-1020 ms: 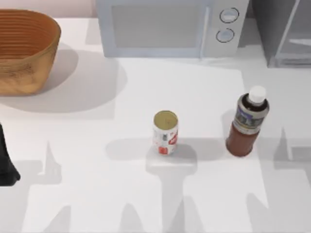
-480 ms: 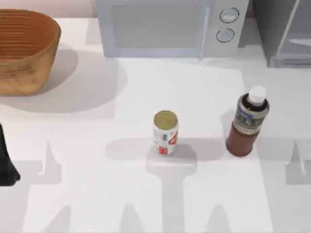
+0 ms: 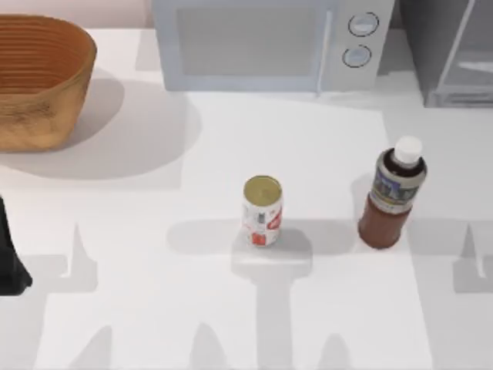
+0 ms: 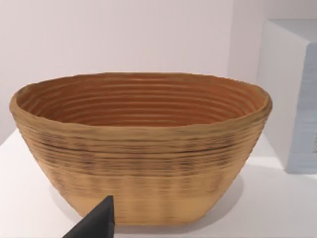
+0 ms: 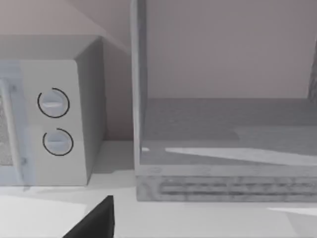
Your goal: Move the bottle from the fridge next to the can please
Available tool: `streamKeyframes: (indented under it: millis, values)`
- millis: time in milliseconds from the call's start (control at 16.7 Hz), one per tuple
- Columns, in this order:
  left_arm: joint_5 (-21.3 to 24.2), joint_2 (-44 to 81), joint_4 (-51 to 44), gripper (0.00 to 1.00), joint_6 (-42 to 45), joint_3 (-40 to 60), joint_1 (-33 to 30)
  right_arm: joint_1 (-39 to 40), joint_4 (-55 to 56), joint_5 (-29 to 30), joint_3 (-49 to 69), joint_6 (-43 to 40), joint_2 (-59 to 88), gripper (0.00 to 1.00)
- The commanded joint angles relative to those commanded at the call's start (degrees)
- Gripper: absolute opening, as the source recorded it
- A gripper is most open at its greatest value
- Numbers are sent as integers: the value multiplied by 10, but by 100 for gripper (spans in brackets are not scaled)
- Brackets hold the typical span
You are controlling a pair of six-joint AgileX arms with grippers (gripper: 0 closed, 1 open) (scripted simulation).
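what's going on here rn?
Nothing is being handled at the moment. The bottle stands upright on the table, out of the fridge and to the right of the can, with a gap between them. The left arm sits at the table's left edge near the basket.

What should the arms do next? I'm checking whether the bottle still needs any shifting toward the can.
Probably nothing beyond a small nudge: the bottle stands upright on the table, out of the fridge, to the right of the can with a gap between them. If closer is wanted, the right arm might slide it left. The left arm sits at the table's left edge.
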Motion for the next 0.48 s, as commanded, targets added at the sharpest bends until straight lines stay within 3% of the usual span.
streamKeyframes:
  millis: [480]
  values:
    - [0,0,0,100,0,0,0,0,-331,-2,152,-1,-185,100]
